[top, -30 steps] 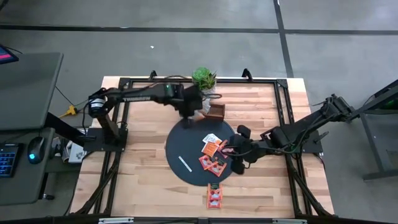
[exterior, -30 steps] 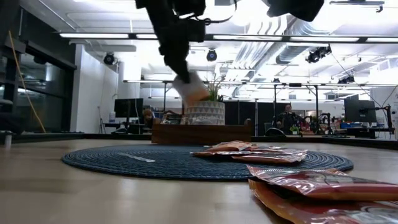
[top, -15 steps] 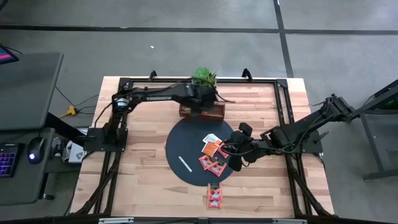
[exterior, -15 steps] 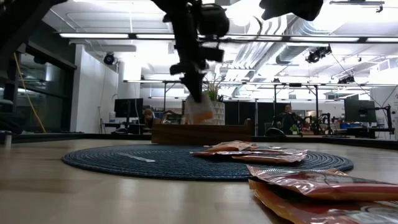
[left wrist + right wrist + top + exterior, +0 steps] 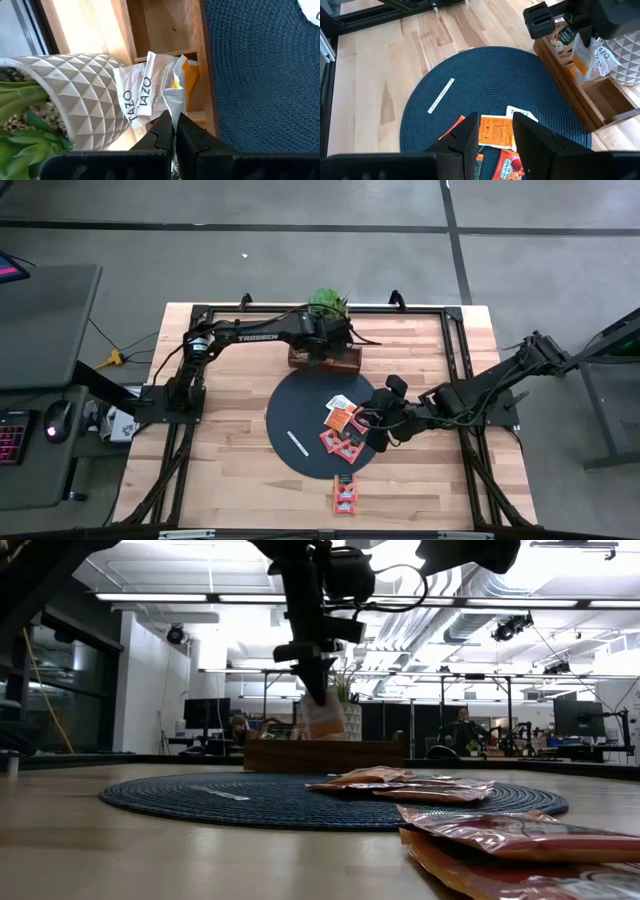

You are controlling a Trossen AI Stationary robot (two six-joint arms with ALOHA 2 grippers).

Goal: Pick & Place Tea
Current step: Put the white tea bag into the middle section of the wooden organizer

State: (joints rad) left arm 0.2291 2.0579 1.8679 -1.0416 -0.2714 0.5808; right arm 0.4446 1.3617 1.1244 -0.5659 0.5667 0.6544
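One sachet going into the tray, a heap still waiting on the mat.

My left claw (image 5: 174, 131) is pressed together on the edge of a tea sachet (image 5: 175, 97) and hangs over the wooden tray (image 5: 326, 358) at the far side of the counter (image 5: 240, 470), just beside the potted plant (image 5: 327, 304); white sachets (image 5: 142, 90) already lie in that compartment, so I judge part of the job done. My right claw (image 5: 496, 136) is spread with nothing between its fingers, hovering over the pile of orange-red sachets (image 5: 343, 428) on the right half of the dark round mat (image 5: 300, 408). Two more sachets (image 5: 345, 493) lie off the mat on the near side, and a thin white strip (image 5: 298, 444) rests on the mat. Most of the tea is not yet moved.
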